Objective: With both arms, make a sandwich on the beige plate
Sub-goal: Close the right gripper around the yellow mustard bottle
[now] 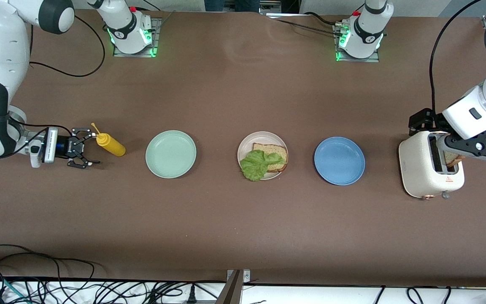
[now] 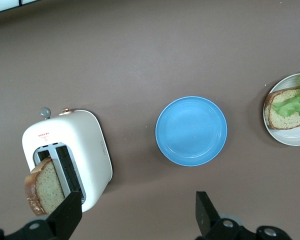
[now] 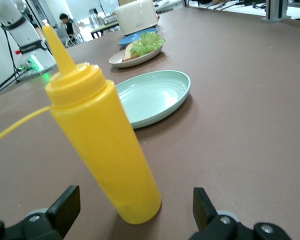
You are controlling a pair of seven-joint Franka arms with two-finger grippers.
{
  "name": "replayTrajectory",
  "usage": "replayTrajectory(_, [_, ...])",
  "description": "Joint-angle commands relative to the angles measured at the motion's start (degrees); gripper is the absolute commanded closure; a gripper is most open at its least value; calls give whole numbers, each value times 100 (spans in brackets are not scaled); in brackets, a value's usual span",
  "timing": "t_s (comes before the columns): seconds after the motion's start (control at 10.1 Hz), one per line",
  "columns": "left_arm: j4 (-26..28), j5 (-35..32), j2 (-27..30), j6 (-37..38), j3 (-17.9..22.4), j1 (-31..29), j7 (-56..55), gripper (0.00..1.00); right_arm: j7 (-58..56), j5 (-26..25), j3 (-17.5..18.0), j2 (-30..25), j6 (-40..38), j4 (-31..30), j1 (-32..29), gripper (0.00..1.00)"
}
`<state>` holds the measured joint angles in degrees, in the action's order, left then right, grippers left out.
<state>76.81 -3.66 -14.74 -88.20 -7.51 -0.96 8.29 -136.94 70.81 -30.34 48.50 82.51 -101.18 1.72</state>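
The beige plate point(image 1: 243, 148) lies mid-table with one bread slice point(image 1: 274, 151) on it and a ruffled lettuce leaf point(image 1: 257, 164) on the slice, hanging over the rim. It also shows in the left wrist view point(image 2: 295, 137). A second bread slice point(image 1: 452, 159) stands in a slot of the white toaster point(image 1: 420, 169) and sticks out of it point(image 2: 42, 186). My left gripper point(image 1: 435, 133) is open over the toaster, both fingertips well above that slice. My right gripper point(image 1: 83, 147) is open, low at the table, just short of a yellow squeeze bottle point(image 3: 102, 145).
A mint green plate point(image 1: 171, 153) lies between the yellow bottle point(image 1: 110, 144) and the beige plate. A blue plate point(image 1: 339, 160) lies between the beige plate and the toaster. Cables lie along the table edge nearest the front camera.
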Motion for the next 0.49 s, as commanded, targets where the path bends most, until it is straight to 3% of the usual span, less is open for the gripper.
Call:
replayTrajectory(0.0, [-105,120,24,119,-5,-27,33,0,-340,161,238,212,-209,19,-330,0])
replayTrajectory(0.4, [-105,120,24,119,-5,-27,33,0,-491,196,274,239,-244,-121,-322,0])
